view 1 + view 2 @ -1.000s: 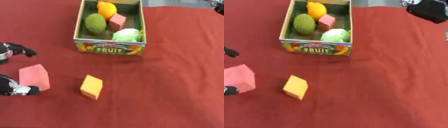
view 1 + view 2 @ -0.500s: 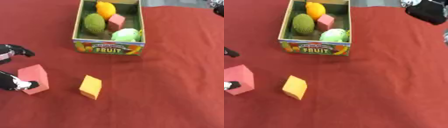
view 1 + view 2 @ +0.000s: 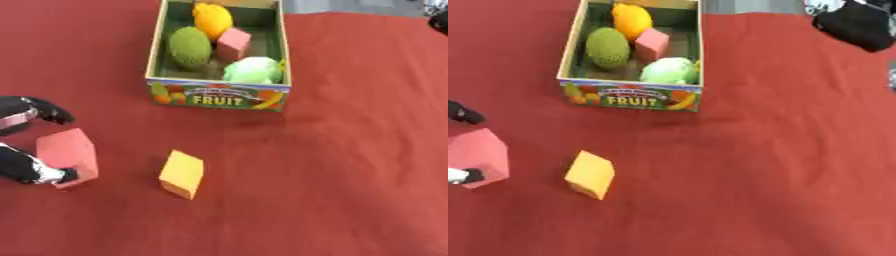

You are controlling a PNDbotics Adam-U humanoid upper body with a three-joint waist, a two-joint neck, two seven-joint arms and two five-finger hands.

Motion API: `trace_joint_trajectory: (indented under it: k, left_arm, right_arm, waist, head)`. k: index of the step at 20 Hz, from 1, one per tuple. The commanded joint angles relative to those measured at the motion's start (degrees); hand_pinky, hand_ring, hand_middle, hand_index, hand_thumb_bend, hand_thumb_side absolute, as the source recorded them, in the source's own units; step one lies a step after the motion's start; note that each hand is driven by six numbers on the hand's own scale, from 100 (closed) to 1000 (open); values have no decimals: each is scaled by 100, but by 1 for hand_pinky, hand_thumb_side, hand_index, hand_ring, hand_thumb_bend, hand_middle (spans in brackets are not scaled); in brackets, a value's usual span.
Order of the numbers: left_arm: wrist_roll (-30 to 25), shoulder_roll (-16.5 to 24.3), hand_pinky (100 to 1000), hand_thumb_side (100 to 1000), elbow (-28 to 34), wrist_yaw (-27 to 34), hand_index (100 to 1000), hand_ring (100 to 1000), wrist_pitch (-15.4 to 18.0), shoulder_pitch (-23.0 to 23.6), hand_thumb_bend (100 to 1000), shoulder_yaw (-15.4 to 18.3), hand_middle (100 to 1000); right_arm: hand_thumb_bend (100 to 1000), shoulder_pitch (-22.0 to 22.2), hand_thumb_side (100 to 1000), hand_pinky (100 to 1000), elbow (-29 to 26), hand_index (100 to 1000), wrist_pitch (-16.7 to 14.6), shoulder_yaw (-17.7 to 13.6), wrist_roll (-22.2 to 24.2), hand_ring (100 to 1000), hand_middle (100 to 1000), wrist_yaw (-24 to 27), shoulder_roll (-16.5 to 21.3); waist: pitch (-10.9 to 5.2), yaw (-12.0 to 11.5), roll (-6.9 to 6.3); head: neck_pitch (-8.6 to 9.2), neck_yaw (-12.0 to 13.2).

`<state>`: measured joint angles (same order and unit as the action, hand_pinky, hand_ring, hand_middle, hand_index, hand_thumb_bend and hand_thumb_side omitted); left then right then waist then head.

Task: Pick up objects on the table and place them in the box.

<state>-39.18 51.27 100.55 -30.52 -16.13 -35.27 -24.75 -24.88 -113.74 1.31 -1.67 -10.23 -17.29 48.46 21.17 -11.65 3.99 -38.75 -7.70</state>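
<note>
A salmon-red foam block is seen near the left edge of the red cloth-covered table, lying flat. The black left hand is open around it: a digit tipped in white is pressed against the block's lower left side, while a second black digit arches above its top corner, just apart from it or barely touching; which cannot be told. The block is judged not yet to be grasped, the fingers being set around it so that it can be raised from the cloth.

Just to the right, well clear of the hand, a yellow-orange foam block is also lying flat on the cloth, untouched. It is judged to be left for a later pick.

Farther up the table, an open cardboard box printed with fruit pictures and the word FRUIT is set with its printed wall facing the robot. Inside it are already lodged an orange-yellow fruit at the far end, a dark green oval fruit along the left wall, a pink block leaning in the middle, and a pale green rounded item at the near right. Little bare floor remains, so the red block would probably have to be set on top of these.

The right hand is seen only as a dark mass at the upper right corner; whether its fingers are apart or together cannot be told.
</note>
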Motion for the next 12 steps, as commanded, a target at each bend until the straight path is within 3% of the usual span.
trace_joint_trajectory:
  k: [1,5,9,12]
  left_arm:
    - [-34,83,878,414,2,-252,856,836,132,-75,612,0,753]
    - [36,63,848,421,-16,-708,816,799,406,-76,576,-76,703]
    - [147,13,787,430,-58,-771,758,740,445,-69,454,-72,618]
    - [189,-6,754,388,-43,-715,723,703,400,-68,353,-56,583]
  right_arm:
    - [100,-40,521,841,-85,867,31,-25,2,827,742,57,87]
    - [100,-28,528,842,-85,868,-1,-15,24,828,743,93,66]
    - [100,-1,536,843,-85,869,-14,-10,34,829,743,120,46]
    - [100,16,544,843,-85,869,-12,-13,27,829,743,135,30]
  waist:
    - [-33,7,-83]
    - [-37,12,-79]
    - [-37,8,-74]
    - [-38,5,-76]
  head:
    - [16,-3]
    - [19,-6]
    - [27,-15]
    - [31,-17]
